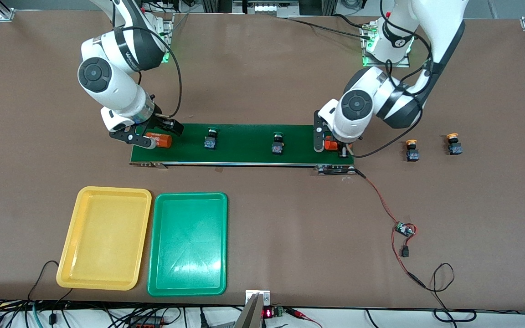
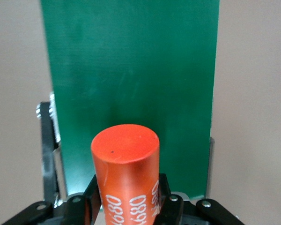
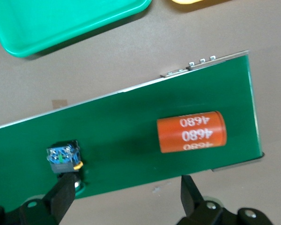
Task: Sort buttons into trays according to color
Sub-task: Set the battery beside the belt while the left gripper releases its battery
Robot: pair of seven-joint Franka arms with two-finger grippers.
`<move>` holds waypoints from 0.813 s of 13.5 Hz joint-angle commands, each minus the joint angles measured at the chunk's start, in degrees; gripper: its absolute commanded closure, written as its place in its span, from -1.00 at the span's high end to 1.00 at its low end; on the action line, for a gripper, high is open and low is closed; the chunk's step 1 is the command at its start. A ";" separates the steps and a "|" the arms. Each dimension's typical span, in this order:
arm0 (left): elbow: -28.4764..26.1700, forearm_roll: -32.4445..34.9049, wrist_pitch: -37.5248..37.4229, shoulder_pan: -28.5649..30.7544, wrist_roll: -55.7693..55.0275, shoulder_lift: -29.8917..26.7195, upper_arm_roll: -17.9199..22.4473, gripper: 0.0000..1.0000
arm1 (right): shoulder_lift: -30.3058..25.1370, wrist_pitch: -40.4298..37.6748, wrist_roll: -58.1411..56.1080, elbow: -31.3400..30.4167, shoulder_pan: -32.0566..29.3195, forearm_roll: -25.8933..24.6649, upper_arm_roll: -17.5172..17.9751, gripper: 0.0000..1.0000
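Two green buttons stand on the dark-green conveyor belt. Two yellow-orange buttons stand on the table toward the left arm's end. The yellow tray and green tray lie side by side, nearer the camera than the belt, with nothing in them. My left gripper is shut on an orange "4680" cylinder over the belt's end. My right gripper is open above the belt's other end, over a second "4680" cylinder lying there. One green button shows beside a right finger.
A red and black cable runs from the belt's end to a small circuit board and coils near the table's front edge. The green tray's corner shows in the right wrist view.
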 commanded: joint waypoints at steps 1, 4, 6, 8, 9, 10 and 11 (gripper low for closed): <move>0.73 1.40 -0.09 -1.10 0.78 0.52 0.37 -0.93 | 2.08 3.69 1.54 -0.42 0.83 -0.48 1.13 1.00; 0.03 1.49 -0.01 -1.55 0.51 0.70 0.29 0.99 | 5.33 8.26 1.54 0.19 3.12 -0.48 1.13 1.00; 0.11 1.23 -0.62 -1.63 0.60 -0.61 0.20 1.00 | 7.00 10.89 1.54 0.55 4.18 -0.57 1.13 1.00; 0.20 1.14 -2.02 -1.29 1.39 -3.06 0.29 1.00 | 9.02 13.45 1.45 0.55 4.97 -1.53 1.13 0.99; 0.55 0.96 -3.16 -0.67 1.48 -4.47 0.63 1.00 | 9.73 13.89 1.45 0.55 5.15 -3.10 1.13 0.97; 0.81 0.62 -3.00 1.68 1.57 -6.05 1.07 1.00 | 10.69 14.24 1.54 0.55 5.32 -5.47 1.13 0.93; 1.17 0.26 -2.65 5.45 1.57 -6.33 1.25 1.00 | 11.31 14.51 1.54 0.55 5.76 -6.36 1.13 0.93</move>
